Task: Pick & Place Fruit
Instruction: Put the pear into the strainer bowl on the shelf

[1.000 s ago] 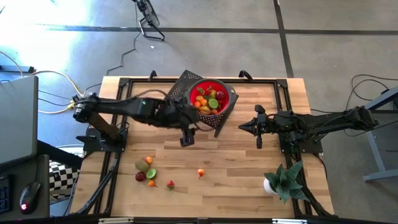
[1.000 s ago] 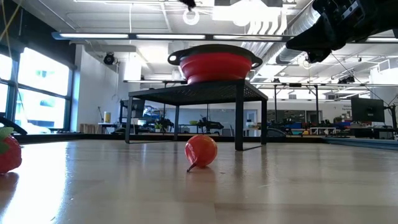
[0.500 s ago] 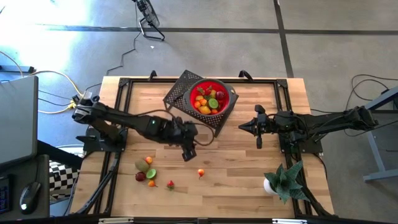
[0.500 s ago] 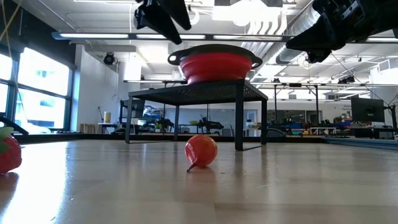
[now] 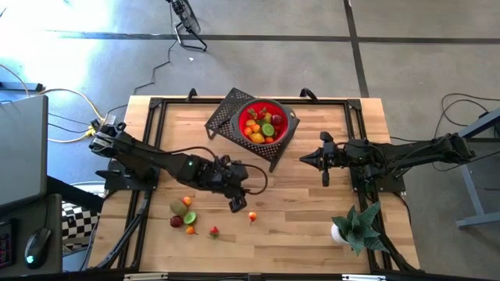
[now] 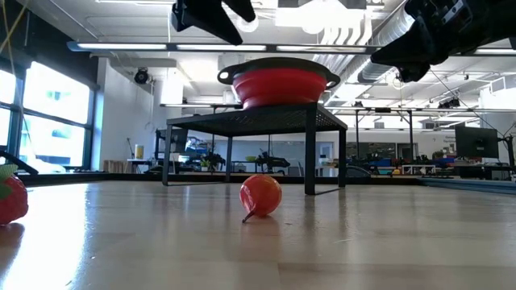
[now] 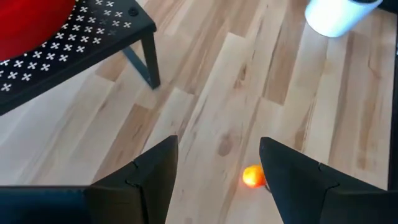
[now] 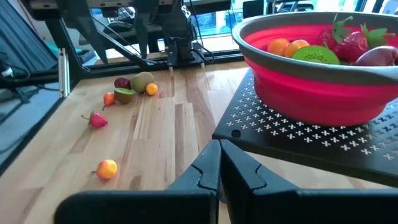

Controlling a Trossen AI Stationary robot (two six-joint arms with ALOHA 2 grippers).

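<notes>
While open, left end effector (image 5: pixel 238 204) holds nothing.

Red bowl (image 5: pixel 266 122) with grey rim, holding orange, green, red fruit. Black perforated stand (image 5: pixel 226 117) with white cross pattern. Pale wood-plank table (image 5: pixel 312 218). Lone orange-red fruit (image 5: pixel 252 217); left cluster (image 5: pixel 184 212) brown, green, dark red, orange. Green spiky plant (image 5: pixel 361 225), white pot (image 5: pixel 339 232).
</notes>
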